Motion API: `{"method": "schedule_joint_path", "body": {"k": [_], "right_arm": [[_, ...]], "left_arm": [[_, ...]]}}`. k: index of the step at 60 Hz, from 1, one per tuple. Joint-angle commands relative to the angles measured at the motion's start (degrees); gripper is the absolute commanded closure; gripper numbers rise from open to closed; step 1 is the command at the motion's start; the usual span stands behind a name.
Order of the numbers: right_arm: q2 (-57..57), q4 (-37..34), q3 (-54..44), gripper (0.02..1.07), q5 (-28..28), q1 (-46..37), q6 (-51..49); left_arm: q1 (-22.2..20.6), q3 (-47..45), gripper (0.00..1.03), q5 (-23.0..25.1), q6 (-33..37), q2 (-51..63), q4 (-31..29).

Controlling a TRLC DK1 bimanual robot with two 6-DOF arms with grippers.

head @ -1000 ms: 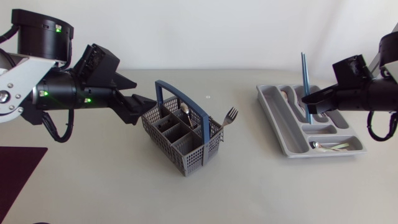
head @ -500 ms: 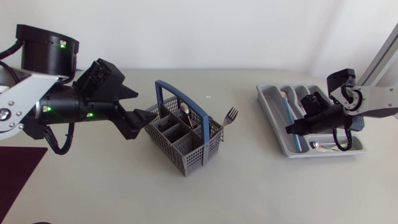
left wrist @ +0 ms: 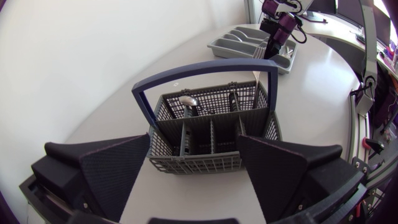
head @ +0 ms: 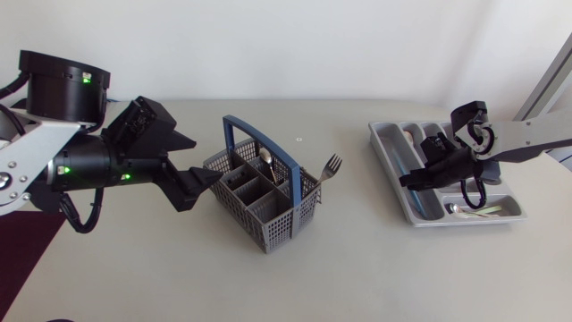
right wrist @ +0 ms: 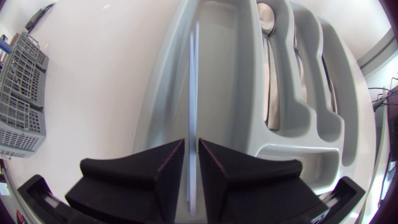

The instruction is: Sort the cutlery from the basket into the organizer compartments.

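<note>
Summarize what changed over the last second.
The right gripper tipped the blue stick from upright down into the long outer compartment of the organizer, now slightly open around it. The left gripper, open, shifted slightly beside the basket. Basket, fork and spoon stayed put.

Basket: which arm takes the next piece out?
Left. The left gripper, open, sits at the basket facing the spoon; the right gripper is over the organizer, slightly open around a blue stick.

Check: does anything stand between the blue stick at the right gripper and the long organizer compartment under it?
Nothing visible does. The blue stick, let go by the right gripper, runs along the organizer in its outermost long compartment, whose floor shows bare; a spoon sits in the next compartment.
</note>
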Motion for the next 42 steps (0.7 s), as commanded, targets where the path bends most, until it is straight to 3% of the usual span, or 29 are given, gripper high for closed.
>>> {"method": "schedule_joint_path", "body": {"k": [1, 9, 13, 29, 42], "right_arm": [[-0.3, 0.8, 0.1, 0.56, 1.4, 0.5, 1.5], [-4.7, 1.0, -1.5, 0.35, 1.9, 0.7, 1.3], [-8.7, 1.6, -3.3, 0.30, 1.7, 0.8, 0.5], [-26.4, 2.6, -12.1, 0.30, -3.9, 7.4, 0.2], [-35.6, 0.5, -15.1, 0.30, -12.6, 11.7, 0.5]], "left_arm": [[0.7, -1.4, 0.06, -0.3, 1.4, -1.1, 0.6], [0.7, -2.1, 0.06, -0.3, 1.4, -1.7, 0.7], [0.6, -2.5, 0.06, -0.3, 1.4, -2.3, 0.8], [-1.5, -3.1, 0.06, -0.4, 1.2, -4.0, 0.7], [-5.3, -3.7, 0.06, -0.5, 1.1, -5.2, 0.0]]}}
